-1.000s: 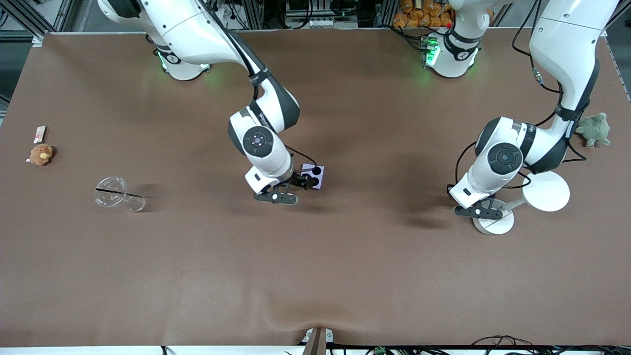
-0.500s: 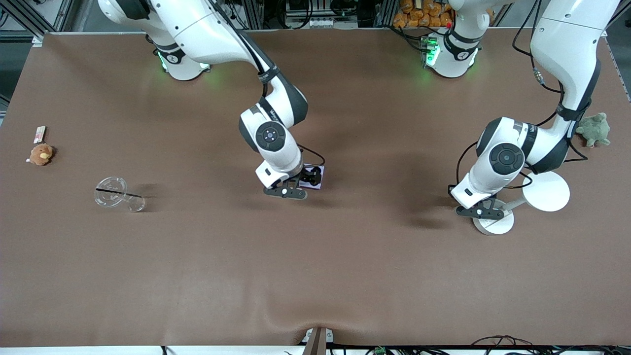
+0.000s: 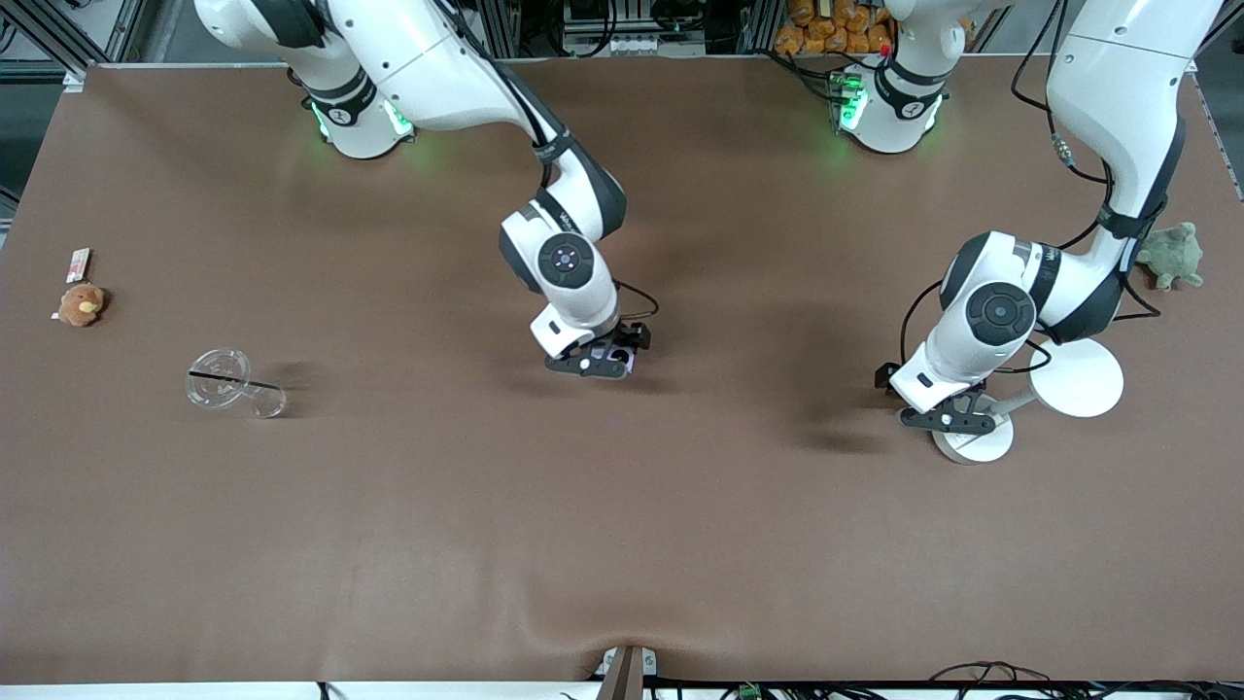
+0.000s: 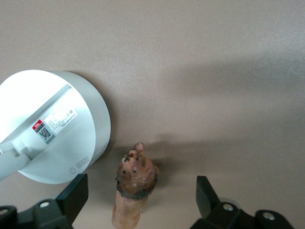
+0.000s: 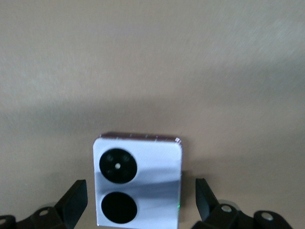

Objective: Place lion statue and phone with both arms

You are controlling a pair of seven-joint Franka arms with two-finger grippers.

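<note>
The lion statue [image 4: 136, 180], small and reddish-brown, rests on the table between the fingers of my left gripper [image 4: 140, 187]. That gripper is open and touches the lion on neither side. From the front, my left gripper [image 3: 948, 419] hides the lion. The lavender phone [image 5: 138, 186] lies flat, its two black camera circles facing up. My right gripper [image 5: 140, 191] is open and hangs just above it, one finger on each side. From the front only an edge of the phone [image 3: 625, 363] shows under my right gripper [image 3: 595, 364].
A white device with two round discs [image 3: 1077, 377] lies by the left gripper, its labelled base [image 4: 52, 126] right beside the lion. A green plush [image 3: 1171, 255] sits at the left arm's end. A clear cup [image 3: 228, 381], a brown plush [image 3: 81, 303] and a small card [image 3: 78, 262] lie at the right arm's end.
My left gripper has opened and let go of the lion. My right arm has moved toward the left arm's end and now covers the phone.
</note>
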